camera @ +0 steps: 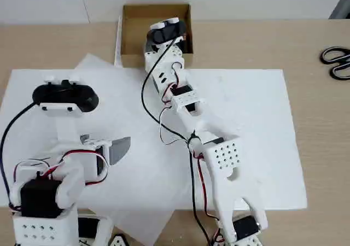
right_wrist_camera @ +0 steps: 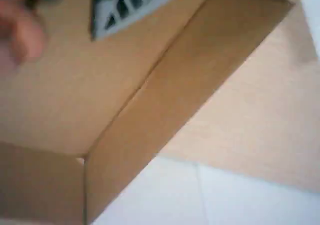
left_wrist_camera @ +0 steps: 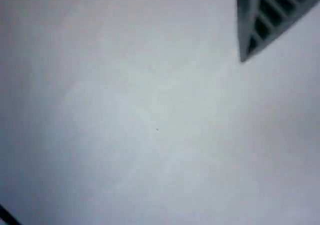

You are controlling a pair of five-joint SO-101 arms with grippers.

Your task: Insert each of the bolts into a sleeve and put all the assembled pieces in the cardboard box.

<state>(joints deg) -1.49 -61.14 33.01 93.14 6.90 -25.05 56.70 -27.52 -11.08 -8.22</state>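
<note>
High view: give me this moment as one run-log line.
right arm: above open brown cardboard box | left arm: above white paper sheet | black scissors: on wooden table

Black scissors (camera: 334, 62) near the wooden table's (camera: 322, 147) edge, white paper sheets (camera: 257, 104) overlapping.

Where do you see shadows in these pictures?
High view: dark shade inside the cardboard box, under the right arm; faint shade on the white paper beside the left arm. Left wrist view: the paper darkens toward one corner. Right wrist view: the box's inner wall looks darker than its floor.
</note>
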